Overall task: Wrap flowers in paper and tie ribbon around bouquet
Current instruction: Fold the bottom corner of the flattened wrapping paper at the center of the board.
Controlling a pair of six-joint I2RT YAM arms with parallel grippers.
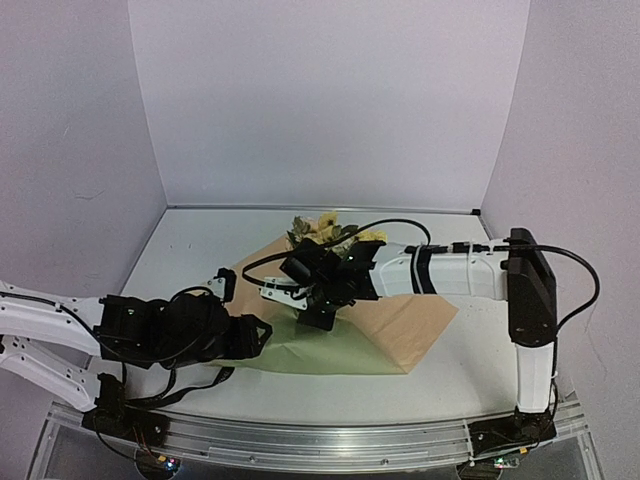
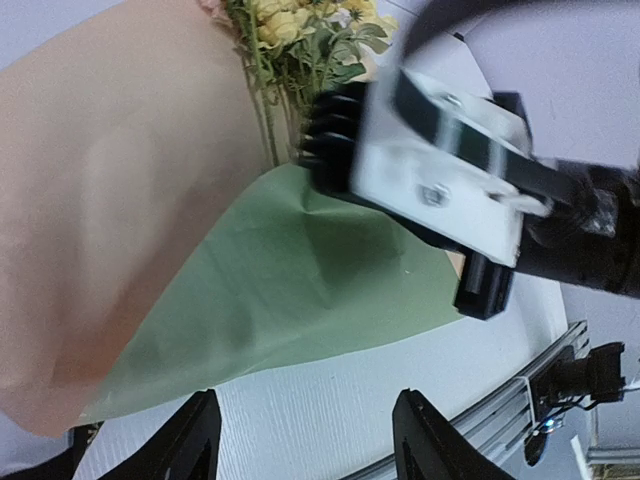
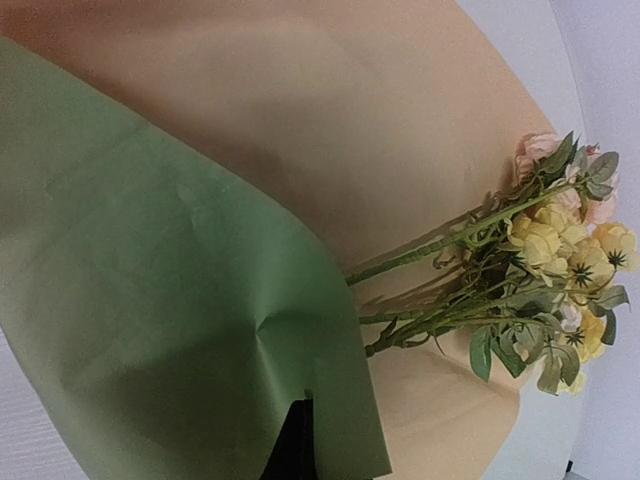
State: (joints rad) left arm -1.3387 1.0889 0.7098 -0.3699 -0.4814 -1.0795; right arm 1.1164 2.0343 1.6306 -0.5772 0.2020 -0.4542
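Observation:
The paper [image 1: 400, 325] lies flat, tan face up, with an olive-green flap [image 1: 310, 350] folded over its near part. The flowers [image 1: 325, 232] rest on it; their stems [image 3: 420, 255] run under the flap [image 3: 150, 300]. My right gripper [image 1: 318, 312] is shut, and its black tip [image 3: 297, 440] pinches the green flap near the flap's edge. My left gripper [image 1: 262, 335] stands open at the flap's left corner, with bare table between its fingers [image 2: 195, 435]. The ribbon is out of view. The half-covered flowers make a loose bouquet.
The right arm [image 1: 450, 270] stretches across the paper from the right, and its wrist block [image 2: 440, 170] fills the upper right of the left wrist view. A metal rail [image 1: 320, 440] runs along the table's near edge. Purple walls [image 1: 330, 100] close in the back and sides.

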